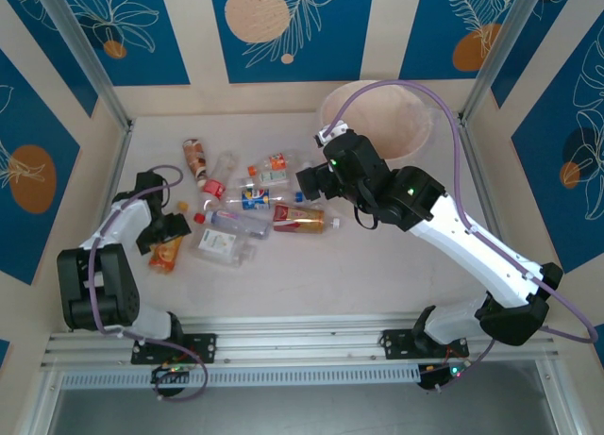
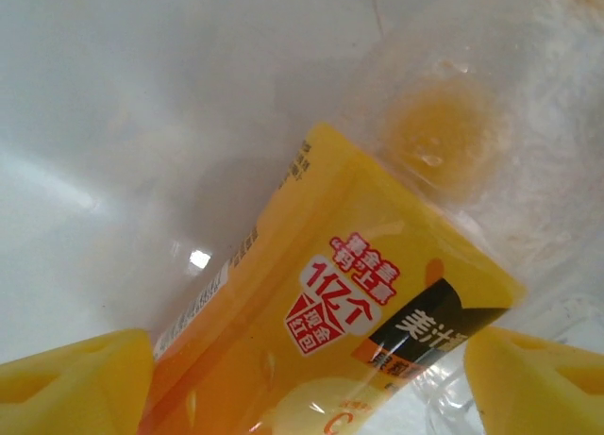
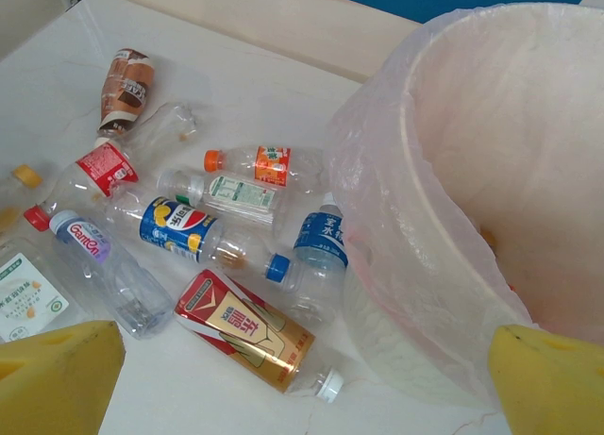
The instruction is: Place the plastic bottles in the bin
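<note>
An orange-labelled plastic bottle (image 1: 163, 256) lies at the left of the table. My left gripper (image 1: 167, 239) is down over it. In the left wrist view that bottle (image 2: 330, 303) runs between the yellow fingertips (image 2: 75, 378), and the left gripper (image 2: 307, 369) is open astride it. Several more bottles lie mid-table, among them a red-gold one (image 3: 245, 326), a blue-labelled one (image 3: 179, 229) and a blue water bottle (image 3: 321, 242). My right gripper (image 1: 316, 180) hovers open above them, with nothing between its fingers (image 3: 302, 364). The bin (image 1: 425, 109) stands at the back right.
The bin's loose bag liner (image 3: 406, 293) hangs down to the table right beside the blue water bottle. A brown-labelled bottle (image 1: 194, 157) lies farthest back left. Wall panels and metal posts close in the table on three sides.
</note>
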`<state>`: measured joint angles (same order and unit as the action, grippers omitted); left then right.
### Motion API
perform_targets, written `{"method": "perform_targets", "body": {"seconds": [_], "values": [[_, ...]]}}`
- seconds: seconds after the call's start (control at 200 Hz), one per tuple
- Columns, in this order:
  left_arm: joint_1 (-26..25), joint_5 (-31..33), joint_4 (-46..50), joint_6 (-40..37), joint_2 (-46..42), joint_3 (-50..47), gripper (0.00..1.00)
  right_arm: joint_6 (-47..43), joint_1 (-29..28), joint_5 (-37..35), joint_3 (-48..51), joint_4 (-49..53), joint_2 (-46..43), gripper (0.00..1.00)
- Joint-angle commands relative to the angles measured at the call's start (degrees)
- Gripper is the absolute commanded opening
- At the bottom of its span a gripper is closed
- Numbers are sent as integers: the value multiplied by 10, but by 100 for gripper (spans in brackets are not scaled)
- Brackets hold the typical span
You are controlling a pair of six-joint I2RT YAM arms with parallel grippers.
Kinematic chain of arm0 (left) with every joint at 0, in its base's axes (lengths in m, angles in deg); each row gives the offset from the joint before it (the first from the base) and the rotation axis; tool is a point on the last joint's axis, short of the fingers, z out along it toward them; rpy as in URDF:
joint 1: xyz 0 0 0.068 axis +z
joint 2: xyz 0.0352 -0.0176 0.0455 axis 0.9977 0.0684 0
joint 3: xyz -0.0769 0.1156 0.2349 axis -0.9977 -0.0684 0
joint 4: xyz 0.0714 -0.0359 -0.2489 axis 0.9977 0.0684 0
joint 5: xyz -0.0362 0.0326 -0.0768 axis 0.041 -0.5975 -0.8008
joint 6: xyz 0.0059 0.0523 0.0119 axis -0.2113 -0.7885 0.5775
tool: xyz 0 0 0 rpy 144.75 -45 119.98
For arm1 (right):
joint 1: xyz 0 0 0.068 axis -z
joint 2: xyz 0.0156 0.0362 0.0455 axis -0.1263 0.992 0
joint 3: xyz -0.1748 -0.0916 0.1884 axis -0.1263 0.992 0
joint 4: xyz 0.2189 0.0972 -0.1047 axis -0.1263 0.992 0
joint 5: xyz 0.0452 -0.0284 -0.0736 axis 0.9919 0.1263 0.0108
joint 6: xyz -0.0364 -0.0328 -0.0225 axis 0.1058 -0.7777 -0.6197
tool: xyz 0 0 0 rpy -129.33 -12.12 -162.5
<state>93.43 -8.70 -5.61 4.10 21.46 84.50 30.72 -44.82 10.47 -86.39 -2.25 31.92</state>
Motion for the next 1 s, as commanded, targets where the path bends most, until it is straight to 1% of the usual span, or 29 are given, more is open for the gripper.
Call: {"method": "perform_targets", "body": {"seconds": [0.0, 0.065, 0.25, 0.385, 0.625, 0.755, 0.875, 0.93, 0.995], "values": [[15, 4, -27, 24, 12, -6, 82, 11, 0, -14, 4, -10, -7, 99], [18, 1, -37, 30, 17, -8, 82, 11, 0, -14, 4, -10, -6, 99], [26, -21, -65, 41, 40, -12, 74, 12, 0, -17, 5, -6, -6, 99], [32, -25, -81, 48, 56, -12, 71, 14, 1, -17, 12, -8, -8, 99], [45, -20, -103, 60, 76, -12, 56, 16, 7, -7, 13, -14, 3, 99], [45, -11, -102, 59, 59, -8, 48, 19, 7, -9, 8, -9, 9, 99], [46, 1, -103, 55, 26, -4, 44, 24, 8, -11, 11, -9, 7, 99], [45, 6, -104, 53, 14, 0, 41, 28, 8, -11, 13, -11, 6, 99], [45, 4, -104, 48, 1, 3, 38, 31, 9, -11, 14, -12, 4, 99]]}}
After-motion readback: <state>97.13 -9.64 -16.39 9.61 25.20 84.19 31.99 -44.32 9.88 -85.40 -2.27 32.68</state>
